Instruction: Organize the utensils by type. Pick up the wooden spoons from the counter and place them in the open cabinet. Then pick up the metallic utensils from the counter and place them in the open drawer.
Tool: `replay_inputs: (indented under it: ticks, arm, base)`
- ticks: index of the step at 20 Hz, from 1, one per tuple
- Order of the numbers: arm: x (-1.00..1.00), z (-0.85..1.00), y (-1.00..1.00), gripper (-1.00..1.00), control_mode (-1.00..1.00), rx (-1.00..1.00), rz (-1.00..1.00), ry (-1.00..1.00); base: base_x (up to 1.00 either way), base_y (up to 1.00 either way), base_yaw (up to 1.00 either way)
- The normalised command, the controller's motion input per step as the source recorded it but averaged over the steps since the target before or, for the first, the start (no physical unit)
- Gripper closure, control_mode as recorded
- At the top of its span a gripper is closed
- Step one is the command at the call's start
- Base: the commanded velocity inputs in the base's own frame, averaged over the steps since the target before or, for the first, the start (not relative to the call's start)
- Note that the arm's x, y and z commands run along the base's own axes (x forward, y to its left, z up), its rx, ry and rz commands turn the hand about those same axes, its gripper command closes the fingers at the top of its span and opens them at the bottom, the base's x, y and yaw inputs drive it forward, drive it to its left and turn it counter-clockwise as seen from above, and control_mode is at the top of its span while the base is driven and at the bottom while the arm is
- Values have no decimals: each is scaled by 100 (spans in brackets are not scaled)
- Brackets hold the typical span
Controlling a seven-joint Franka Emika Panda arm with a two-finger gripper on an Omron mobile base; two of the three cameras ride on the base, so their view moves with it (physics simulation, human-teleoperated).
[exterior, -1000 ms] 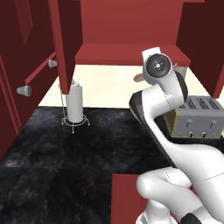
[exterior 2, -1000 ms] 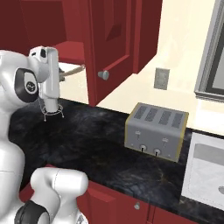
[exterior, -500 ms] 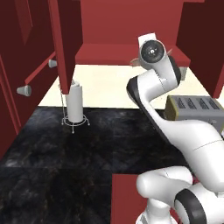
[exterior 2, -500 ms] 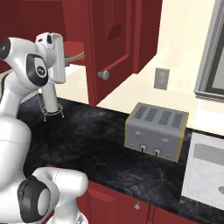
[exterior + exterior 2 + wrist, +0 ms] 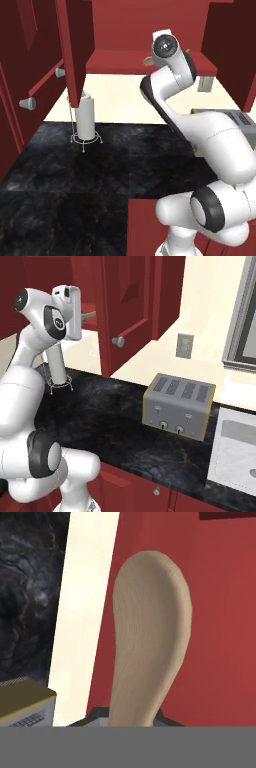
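While you look along the hand, the wooden spoon rises from between the finger tips, clamped in the closed gripper, its round bowl at the far end and its long axis lying crosswise to the hand. Behind the bowl you see the red inner shelf of the open cabinet, with the shelf's front edge and a strip of cream wall running beside the spoon, and the black counter further off past that strip. From the left base view, the arm's raised end sits at the shelf's front edge, and a tan piece of the spoon pokes out beside it, just over the shelf lip. From the right base view, the spoon's handle lies roughly level, pointing sideways from the hand toward the open right door. You have open cabinet doors on both sides: a door hangs left of the arm in the left base view, and another door with a silver knob stands just past the hand in the right base view, so room sideways is tight. Below, the counter holds a paper towel roll on a wire stand near the wall and a toaster well apart from it. Between those two the counter lies bare.
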Motion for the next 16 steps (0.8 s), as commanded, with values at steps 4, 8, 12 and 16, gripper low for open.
replay_inputs:
  ticks: [4,8,12,16]
  arm:
    - [71,16,-1,100,-100,0,0,0]
    - [63,7,-6,100,-100,0,0,0]
    - [51,12,-10,100,-100,0,0,3]
    - [53,1,-11,100,-100,0,0,2]
  base:
    - [0,0,0]
    - [0,0,0]
    - [0,0,0]
    - [0,0,0]
